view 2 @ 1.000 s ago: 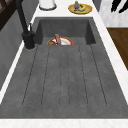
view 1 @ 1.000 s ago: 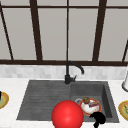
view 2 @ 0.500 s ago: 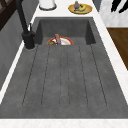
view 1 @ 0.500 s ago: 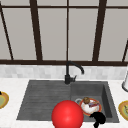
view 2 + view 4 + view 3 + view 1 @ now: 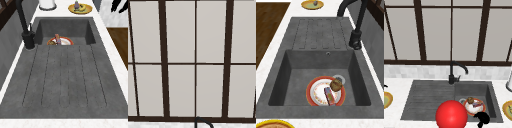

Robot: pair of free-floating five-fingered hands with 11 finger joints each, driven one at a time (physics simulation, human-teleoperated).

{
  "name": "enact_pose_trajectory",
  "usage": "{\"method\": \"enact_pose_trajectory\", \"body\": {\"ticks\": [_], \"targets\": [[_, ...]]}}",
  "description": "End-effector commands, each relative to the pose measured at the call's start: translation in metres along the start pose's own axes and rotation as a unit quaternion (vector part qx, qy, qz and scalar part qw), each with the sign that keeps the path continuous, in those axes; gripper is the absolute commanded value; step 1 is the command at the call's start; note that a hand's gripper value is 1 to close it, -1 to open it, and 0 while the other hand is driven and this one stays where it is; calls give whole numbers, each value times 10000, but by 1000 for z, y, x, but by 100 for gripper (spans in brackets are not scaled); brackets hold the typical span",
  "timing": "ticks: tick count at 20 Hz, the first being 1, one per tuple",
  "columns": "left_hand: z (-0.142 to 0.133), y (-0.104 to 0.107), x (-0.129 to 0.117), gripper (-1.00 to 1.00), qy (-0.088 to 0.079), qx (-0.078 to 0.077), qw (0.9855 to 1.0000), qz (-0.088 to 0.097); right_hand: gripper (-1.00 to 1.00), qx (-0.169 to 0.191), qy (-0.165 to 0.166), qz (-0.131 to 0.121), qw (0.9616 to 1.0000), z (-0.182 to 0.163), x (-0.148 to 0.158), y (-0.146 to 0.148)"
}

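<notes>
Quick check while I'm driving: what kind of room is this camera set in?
Most likely a kitchen, rendered in a simulator: a dark grey sink with a draining board, a black faucet, a red-rimmed plate with food in the basin, and a window behind.

The sink [image 5: 429,100] spans the lower middle of the front view, basin at right, drainboard at left. A plate [image 5: 324,93] lies in the basin, food [image 5: 327,94] on it. The faucet [image 5: 452,72] stands behind, centre. A hand [image 5: 482,118] hovers at lower right, just before the plate.
</notes>
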Motion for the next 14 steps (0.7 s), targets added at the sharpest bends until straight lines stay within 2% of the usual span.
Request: {"method": "enact_pose_trajectory", "body": {"ticks": [1,5,9,14], "targets": [[-29,14,7,-100,23,-66,10000,-3,0,0,0,0,10000,0,0,0],[-58,18,6,-100,54,-151,9999,40,0,0,0,0,10000,0,0,0],[-86,11,1,-100,95,-254,9996,34,0,0,0,0,10000,0,0,0],[-123,4,2,-100,156,-185,9997,-90,0,0,0,0,10000,0,0,0]]}}
